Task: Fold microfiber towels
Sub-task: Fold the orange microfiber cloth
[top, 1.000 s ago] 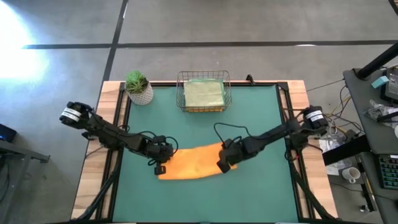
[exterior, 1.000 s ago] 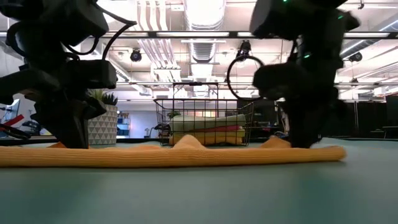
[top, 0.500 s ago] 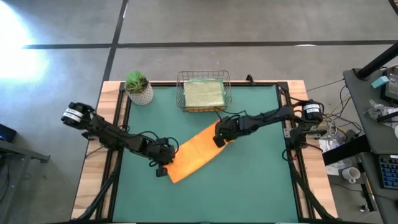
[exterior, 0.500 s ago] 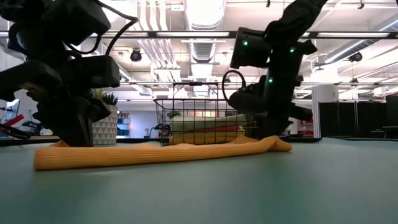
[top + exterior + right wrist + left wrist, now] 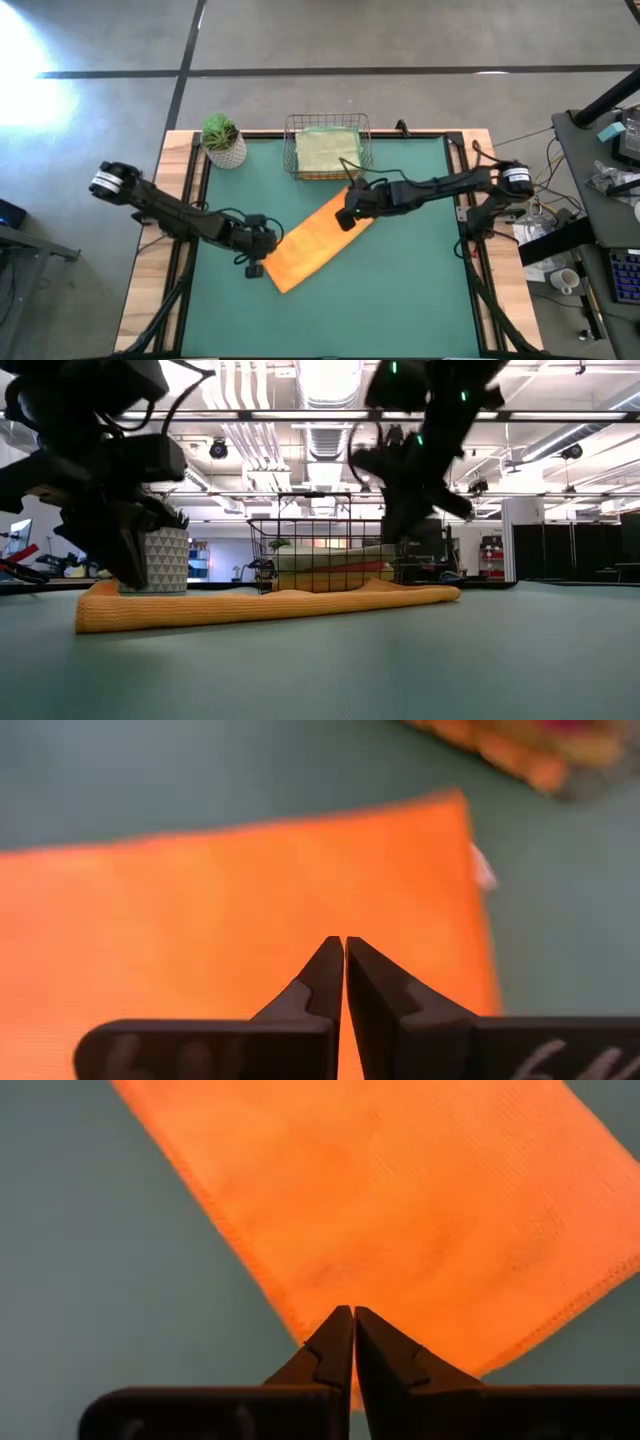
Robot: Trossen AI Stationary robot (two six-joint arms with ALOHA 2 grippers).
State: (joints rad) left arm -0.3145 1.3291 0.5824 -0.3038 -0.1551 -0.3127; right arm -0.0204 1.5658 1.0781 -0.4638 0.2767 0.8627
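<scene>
An orange microfiber towel (image 5: 315,240), folded into a long strip, lies flat and slantwise on the green mat, one end near left and the other far right. My left gripper (image 5: 255,266) is shut over the near-left end (image 5: 353,1312). My right gripper (image 5: 344,217) is shut and hangs above the towel's far-right end (image 5: 344,942). The low view shows the right gripper (image 5: 396,532) well clear of the cloth (image 5: 260,603). My left gripper's shut fingertips point slanting down at the towel's near-left end, just inside its hemmed edge (image 5: 290,1305). The cloth lies flat there. I cannot tell whether the tips touch it.
A wire mesh basket (image 5: 327,150) holding folded towels, a pale green one on top, stands at the far middle. A potted plant (image 5: 224,140) stands at the far left corner. Bare green mat (image 5: 400,290) stretches to the near and right sides.
The towel has turned from lying across the table to slanting: its right end swung toward the far edge while its left end stayed about where it was. My right gripper went toward the far edge with that end, then rose clear of the cloth.
</scene>
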